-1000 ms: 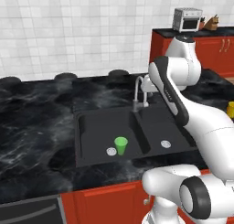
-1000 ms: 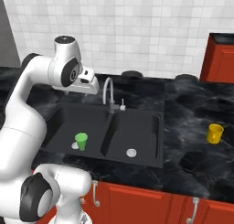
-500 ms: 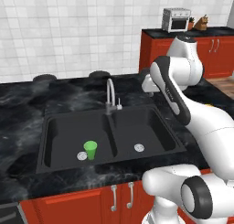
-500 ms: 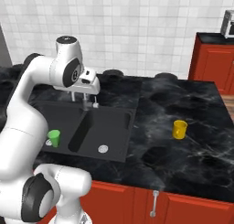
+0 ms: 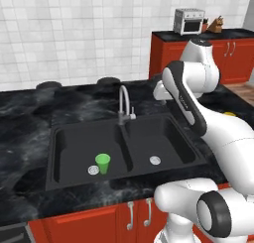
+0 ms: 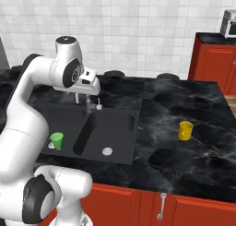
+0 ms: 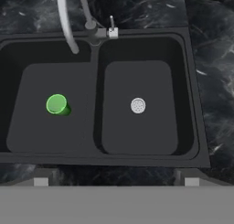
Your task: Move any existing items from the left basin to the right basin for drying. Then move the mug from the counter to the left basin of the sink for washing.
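The glossy black marble-look counter (image 6: pixel 193 114) carries a black double-bowl sink (image 5: pixel 74 180). A small yellow mug (image 6: pixel 185 130) stands on it, well right of the sink.

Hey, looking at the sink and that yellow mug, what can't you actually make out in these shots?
- Yellow mug: in the left base view the arm hides all but a sliver; in the right base view it's too small to tell its contents.
- Left basin: the arm cuts off its near left part in the right base view.

White tiled wall (image 5: pixel 74 33), red cabinets (image 6: pixel 203 206)
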